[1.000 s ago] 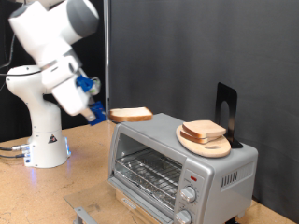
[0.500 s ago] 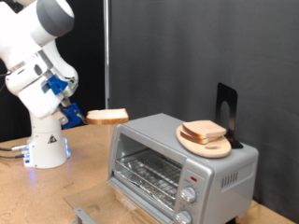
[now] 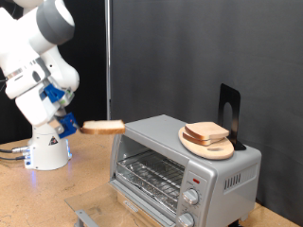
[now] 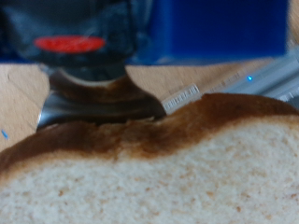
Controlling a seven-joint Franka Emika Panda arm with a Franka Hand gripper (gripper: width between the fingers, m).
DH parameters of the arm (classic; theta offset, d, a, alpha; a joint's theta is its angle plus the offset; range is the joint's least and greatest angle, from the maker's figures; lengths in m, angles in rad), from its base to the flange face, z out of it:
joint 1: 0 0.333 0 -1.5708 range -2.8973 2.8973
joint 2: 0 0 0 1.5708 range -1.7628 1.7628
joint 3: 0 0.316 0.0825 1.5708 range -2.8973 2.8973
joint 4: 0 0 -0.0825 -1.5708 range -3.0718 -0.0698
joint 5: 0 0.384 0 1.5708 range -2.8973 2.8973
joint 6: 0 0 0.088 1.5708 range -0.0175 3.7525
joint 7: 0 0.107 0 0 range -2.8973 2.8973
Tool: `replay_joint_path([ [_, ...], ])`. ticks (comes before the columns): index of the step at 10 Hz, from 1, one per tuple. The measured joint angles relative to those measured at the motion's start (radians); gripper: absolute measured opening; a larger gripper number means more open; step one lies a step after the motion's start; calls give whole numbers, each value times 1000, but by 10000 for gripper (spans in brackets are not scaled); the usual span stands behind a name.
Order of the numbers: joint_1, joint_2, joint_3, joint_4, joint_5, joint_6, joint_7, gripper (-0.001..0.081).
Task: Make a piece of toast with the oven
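- Toast (image 3: 103, 126) held level in the air by the gripper (image 3: 74, 125), at the exterior view's left of the oven (image 3: 183, 163), near its top edge but apart from it; fingers closed on the handle of a metal spatula that carries the slice.
- Wrist view only: toast (image 4: 159, 159) fills the lower frame, pale crumb with a dark brown crust edge, blurred by closeness; blue finger visible at the top, clear of the slice.
- Exterior view only: oven stands on the table (image 3: 38, 199), door open, wire rack (image 3: 149, 175) visible inside with nothing on it that I can make out.
- Oven front: two knobs (image 3: 192, 197) and a red light (image 3: 195, 180) at the right of the door.
- Plate (image 3: 208, 143) on the oven top carries two stacked slices (image 3: 206, 132).
- Black stand (image 3: 228, 112) behind the plate.
- Arm's upper part is cut off at the frame top.
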Motion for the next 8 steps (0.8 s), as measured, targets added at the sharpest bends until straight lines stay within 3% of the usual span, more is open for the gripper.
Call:
replay_joint_path([
  [8,1,226,3,53,-11,105,9,365],
])
